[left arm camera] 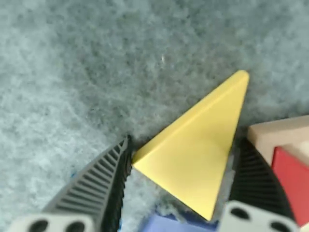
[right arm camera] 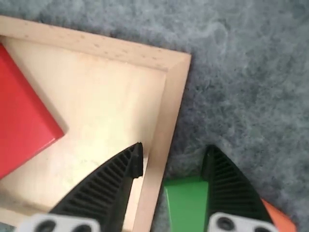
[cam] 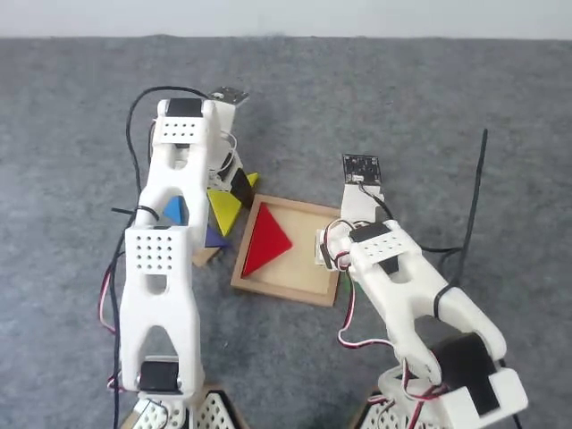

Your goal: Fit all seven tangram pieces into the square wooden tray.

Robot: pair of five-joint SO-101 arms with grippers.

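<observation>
1. Closest to the bases, the right gripper (right arm camera: 174, 147) sits at the side of the square wooden tray (right arm camera: 164, 121) that faces the right arm (cam: 411, 286). Its jaws are moderately apart and grip nothing. 1 finger hangs over the tray's bare floor and the other is outside, over the grey felt (right arm camera: 251, 72), so the tray wall runs between them.
2. A green piece (right arm camera: 186, 205) lies on the felt just outside that wall, against the outer finger. An orange piece (right arm camera: 280, 220) shows past the same finger, mostly hidden by it.
3. In the high view the tray lies between the 2 arms, turned slightly askew. It holds 1 piece, a red triangle (cam: 265, 239), lying flat in the half toward the left arm (cam: 161, 268). The rest of the floor is bare wood.
4. Just outside the tray on the left arm's side lie a dark blue piece (cam: 214, 238) and a blue triangle (cam: 176, 211), both partly covered by that arm.
5. Slightly farther out, the yellow triangle (left arm camera: 198, 154) lies flat on the felt near the tray's corner, outside it.
6. The left gripper (left arm camera: 183, 145) straddles this triangle with its jaws spread about as wide as the piece. 1 finger is at a corner and the other runs along the opposite edge. I cannot tell whether either finger touches it.
7. Beyond, the felt runs to a pale wall (cam: 357, 18).
</observation>
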